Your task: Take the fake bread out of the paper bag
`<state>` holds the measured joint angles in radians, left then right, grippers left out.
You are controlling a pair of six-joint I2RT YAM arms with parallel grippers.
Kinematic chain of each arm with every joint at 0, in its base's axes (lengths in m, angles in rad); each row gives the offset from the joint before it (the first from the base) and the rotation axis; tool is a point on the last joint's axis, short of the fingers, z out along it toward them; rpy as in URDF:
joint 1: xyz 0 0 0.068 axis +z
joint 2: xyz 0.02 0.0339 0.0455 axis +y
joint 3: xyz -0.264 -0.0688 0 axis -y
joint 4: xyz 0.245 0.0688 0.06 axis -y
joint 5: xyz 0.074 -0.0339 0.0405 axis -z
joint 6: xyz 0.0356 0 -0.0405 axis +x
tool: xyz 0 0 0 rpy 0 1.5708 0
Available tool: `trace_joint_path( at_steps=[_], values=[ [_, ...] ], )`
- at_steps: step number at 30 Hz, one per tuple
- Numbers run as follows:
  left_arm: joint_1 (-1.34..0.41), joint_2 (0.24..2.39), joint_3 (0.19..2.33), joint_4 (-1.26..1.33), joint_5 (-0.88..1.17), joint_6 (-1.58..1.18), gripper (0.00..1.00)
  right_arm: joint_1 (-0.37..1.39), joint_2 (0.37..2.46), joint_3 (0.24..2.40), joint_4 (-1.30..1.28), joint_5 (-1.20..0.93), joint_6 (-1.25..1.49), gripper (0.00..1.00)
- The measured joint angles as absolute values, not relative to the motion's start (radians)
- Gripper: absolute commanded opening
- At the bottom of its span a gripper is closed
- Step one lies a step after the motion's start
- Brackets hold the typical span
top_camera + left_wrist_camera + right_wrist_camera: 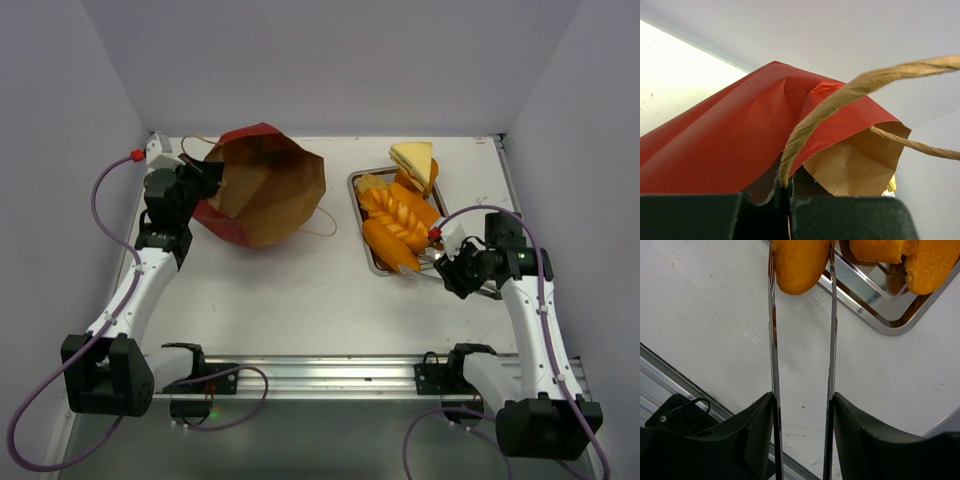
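The red paper bag (262, 185) stands upright at the back left, its brown inside facing up. My left gripper (205, 178) is shut on the bag's rim (740, 145), with a handle cord (805, 130) running into the closed jaws. The fake bread is piled in the steel tray (356, 180): a twisted loaf (405, 215), a plain loaf (390, 245) and a sandwich (415, 160). My right gripper (447, 262) (802, 395) holds thin steel tongs (772, 340). The tong blades flank the end of an orange loaf (797, 265) that hangs over the tray's near rim (880, 322).
The bag's second handle loop (322, 222) sticks out between bag and tray. An aluminium rail (330, 370) runs along the near edge. Walls stand close on the left, back and right.
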<state>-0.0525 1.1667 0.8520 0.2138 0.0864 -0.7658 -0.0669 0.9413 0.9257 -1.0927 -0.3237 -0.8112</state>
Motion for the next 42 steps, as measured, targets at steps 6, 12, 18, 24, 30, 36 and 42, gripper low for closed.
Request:
trace_joint_path(
  at_steps=[6, 12, 18, 24, 30, 36, 42],
  values=[
    [-0.052, 1.166, 0.852, 0.211, 0.086, -0.765, 0.0, -0.067, 0.941, 0.929, -1.1, -0.332, -0.812, 0.52],
    [-0.052, 1.166, 0.852, 0.208, 0.088, -0.766, 0.0, -0.067, 0.941, 0.929, -1.103, -0.332, -0.812, 0.53],
    [-0.052, 1.164, 0.852, 0.203, 0.091, -0.765, 0.0, -0.067, 0.94, 0.929, -1.103, -0.332, -0.813, 0.54],
    [-0.052, 1.152, 0.852, 0.194, 0.092, -0.765, 0.0, -0.067, 0.94, 0.929, -1.103, -0.338, -0.813, 0.55],
    [-0.052, 1.147, 0.852, 0.194, 0.091, -0.765, 0.0, -0.068, 0.94, 0.929, -1.105, -0.356, -0.82, 0.55],
    [-0.052, 1.14, 0.852, 0.194, 0.094, -0.765, 0.0, -0.068, 0.944, 0.957, -1.122, -0.39, -0.828, 0.53],
    [-0.052, 1.135, 0.852, 0.192, 0.107, -0.765, 0.0, -0.068, 0.971, 1.021, -1.137, -0.453, -0.835, 0.5]
  ],
)
